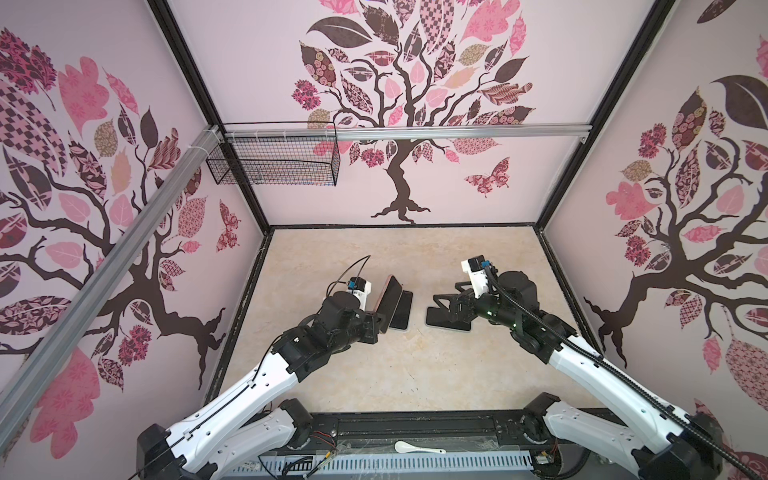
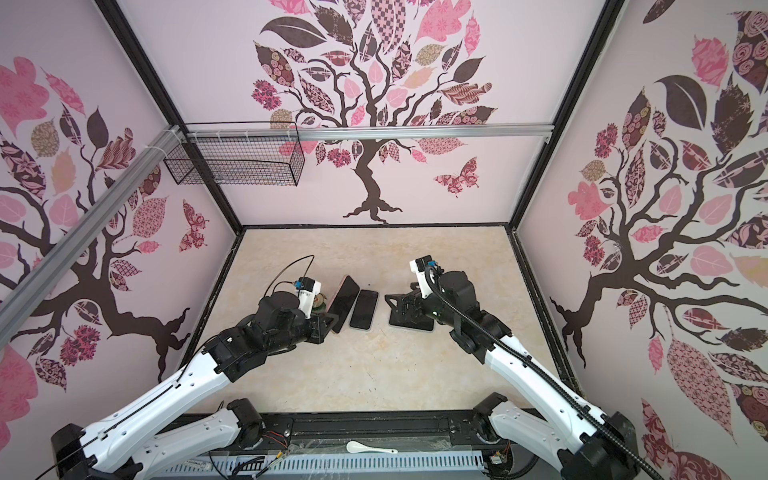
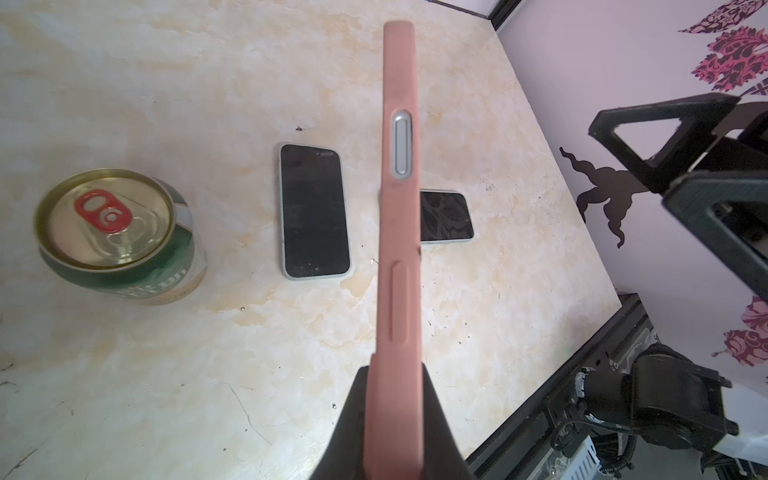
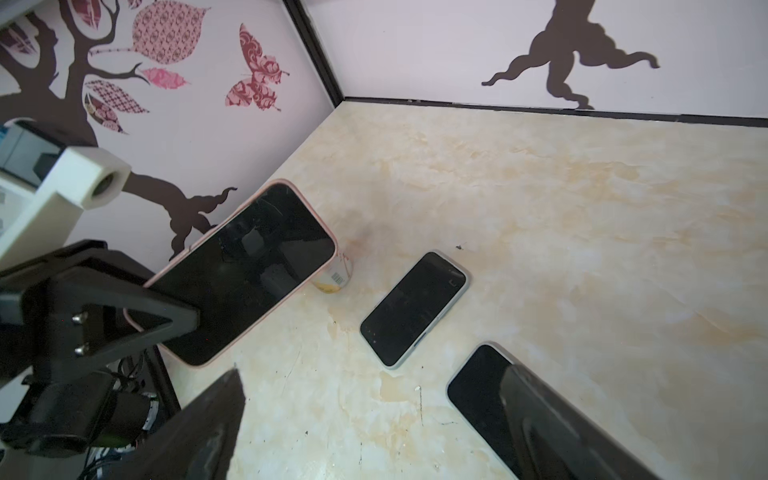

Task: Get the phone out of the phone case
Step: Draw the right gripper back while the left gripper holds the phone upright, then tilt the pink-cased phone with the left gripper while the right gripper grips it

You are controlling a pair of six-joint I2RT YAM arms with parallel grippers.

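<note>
**Item 1.** Phone case [image 3: 398,208], pink, with the phone [image 4: 245,266] seated inside and its screen dark. It is held on edge and tilted above the table [image 3: 166,83]. The left jaws pinch its lower end across face and back, and the screen faces the right arm. This probably presents it so the other arm can press the phone free.

**Item 2.** Right jaws, spread wide and empty, hovering over a bare phone [image 3: 444,216] lying flat.

**Item 3.** Second bare phone [image 3: 313,210], pale-rimmed, flat, just beside the held case.

**Item 4.** Green drinks can [image 3: 120,237], upright, apart from the phones, apparently uninvolved.

**Status.** Extraction not yet begun.
</note>
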